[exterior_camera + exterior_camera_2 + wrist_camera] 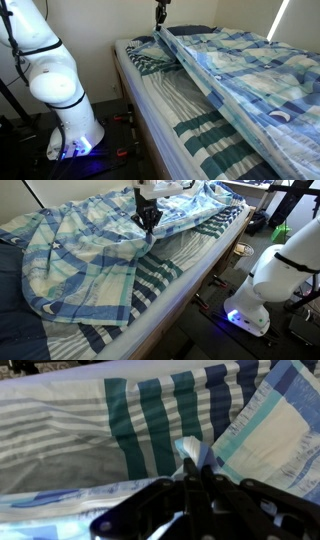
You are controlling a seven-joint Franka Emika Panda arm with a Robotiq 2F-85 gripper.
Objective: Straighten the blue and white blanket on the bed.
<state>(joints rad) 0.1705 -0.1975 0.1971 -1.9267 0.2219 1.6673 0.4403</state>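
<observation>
Blue plaid blanket [80, 250] in tight jaws

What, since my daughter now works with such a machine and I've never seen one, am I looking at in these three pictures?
It is a white robot arm that stands on the floor beside a bed. Two pictures come from cameras set up in the room, looking at the bed from different sides. The third comes from a camera on the arm's wrist, looking down past its claw. On the bed lies a teal-and-white striped sheet. Over part of it lies a rumpled blanket in blue and white plaid. The claw is shut on an edge of the blanket. In the wrist view a pinch of pale cloth shows between its fingers. In both exterior views the cloth is drawn up to the claw.
</observation>
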